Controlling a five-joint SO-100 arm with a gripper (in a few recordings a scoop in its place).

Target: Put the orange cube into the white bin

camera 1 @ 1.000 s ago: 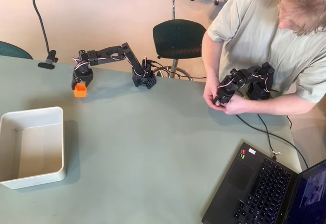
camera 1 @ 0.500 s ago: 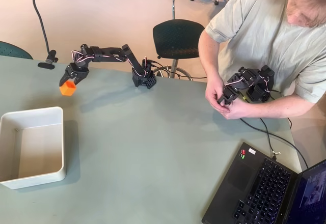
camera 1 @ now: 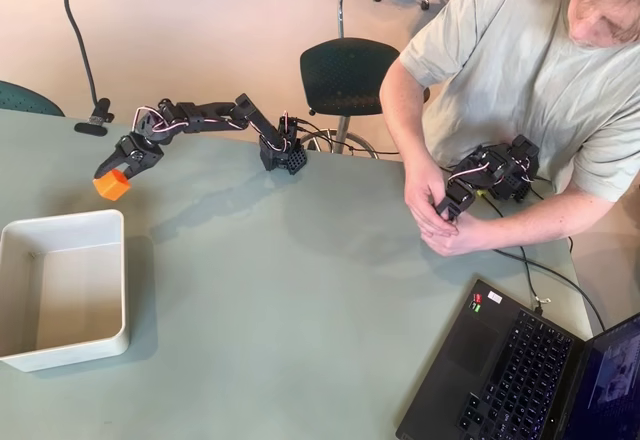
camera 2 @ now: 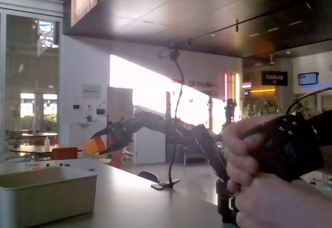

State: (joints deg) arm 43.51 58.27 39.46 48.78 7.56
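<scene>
The orange cube (camera 1: 111, 186) hangs above the table, clamped in my black gripper (camera 1: 113, 175), which is shut on it. In the overhead view the cube is just beyond the far edge of the white bin (camera 1: 62, 228), a shallow rectangular tray at the table's left. From the side, the fixed view shows the cube (camera 2: 95, 146) held well above the table in the gripper (camera 2: 101, 144), to the right of and higher than the bin (camera 2: 46, 194). My arm stretches left from its base (camera 1: 283, 155).
A laptop (camera 1: 530, 374) sits at the table's front right. A person sits at the right with hands at the table edge. A lamp clamp (camera 1: 95, 120) stands at the table's far left edge, and a chair (camera 1: 350, 75) behind the table.
The gripper has lifted the orange cube off the table and carried it left, toward the far edge of the bin.
</scene>
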